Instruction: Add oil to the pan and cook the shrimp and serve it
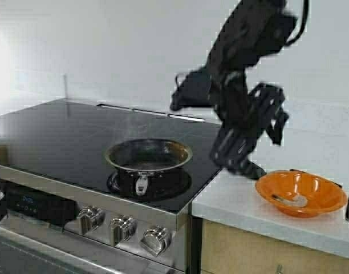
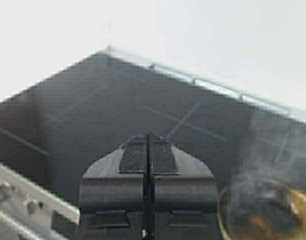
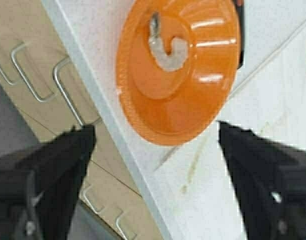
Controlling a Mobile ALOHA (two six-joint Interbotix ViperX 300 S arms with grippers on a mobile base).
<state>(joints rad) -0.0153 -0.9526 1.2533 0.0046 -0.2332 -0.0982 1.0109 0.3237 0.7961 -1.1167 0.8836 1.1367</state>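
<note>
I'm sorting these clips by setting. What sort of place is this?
Most likely a home-style kitchen. A black glass cooktop with metal knobs holds a steaming pan, and beside it a pale countertop over wooden cabinets carries an orange bowl holding a shrimp.

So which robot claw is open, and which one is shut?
The right claw is open, fingers spread wide above the orange bowl. The left claw is shut, pads together.

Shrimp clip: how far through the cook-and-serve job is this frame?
Still early. The shrimp lies in the orange bowl on the counter, and the steaming pan on the stove looks empty of it. The right gripper hangs open above the bowl; the left gripper is shut, holding nothing. Cooking and serving the shrimp remain.
</note>
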